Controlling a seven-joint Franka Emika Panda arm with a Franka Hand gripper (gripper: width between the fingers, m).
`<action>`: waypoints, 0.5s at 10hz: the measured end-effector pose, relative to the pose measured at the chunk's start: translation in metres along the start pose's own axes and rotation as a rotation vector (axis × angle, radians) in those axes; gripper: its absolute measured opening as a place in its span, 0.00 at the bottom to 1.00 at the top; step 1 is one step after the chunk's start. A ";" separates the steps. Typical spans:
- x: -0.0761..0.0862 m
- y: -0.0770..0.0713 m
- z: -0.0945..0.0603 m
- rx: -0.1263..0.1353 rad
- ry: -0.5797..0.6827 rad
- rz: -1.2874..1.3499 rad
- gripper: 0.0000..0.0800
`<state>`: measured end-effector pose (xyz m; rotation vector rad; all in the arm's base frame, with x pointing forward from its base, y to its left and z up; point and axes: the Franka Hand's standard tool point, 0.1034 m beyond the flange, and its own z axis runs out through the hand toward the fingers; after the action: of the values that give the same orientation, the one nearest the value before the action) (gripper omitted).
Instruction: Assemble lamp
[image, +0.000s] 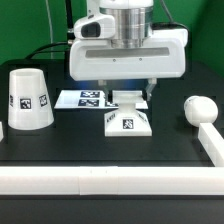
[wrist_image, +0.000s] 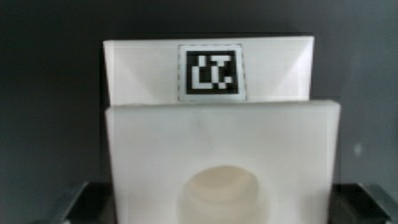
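Observation:
The flat square lamp base (image: 128, 120) lies on the black table at the centre, tags on its faces. In the wrist view the base (wrist_image: 214, 110) fills the picture, with its round socket hollow near the jaws. My gripper (image: 128, 99) hangs straight over the base, and its dark fingers (wrist_image: 71, 203) stand either side of the base, pressed against it. The gripper (wrist_image: 222, 206) is closed on the base. The cone shade (image: 28, 98) stands at the exterior view's left. The rounded bulb (image: 200, 108) lies at the exterior view's right.
The marker board (image: 82, 98) lies flat just behind the base, toward the exterior view's left. A white raised rail (image: 100, 180) runs along the table's front and up the right side (image: 212, 145).

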<state>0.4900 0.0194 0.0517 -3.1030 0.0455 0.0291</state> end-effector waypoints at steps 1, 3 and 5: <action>0.016 -0.007 0.000 0.002 0.017 -0.011 0.67; 0.042 -0.018 -0.001 0.006 0.044 -0.022 0.67; 0.066 -0.028 -0.002 0.011 0.061 -0.036 0.67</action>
<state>0.5566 0.0457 0.0531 -3.0928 -0.0090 -0.0664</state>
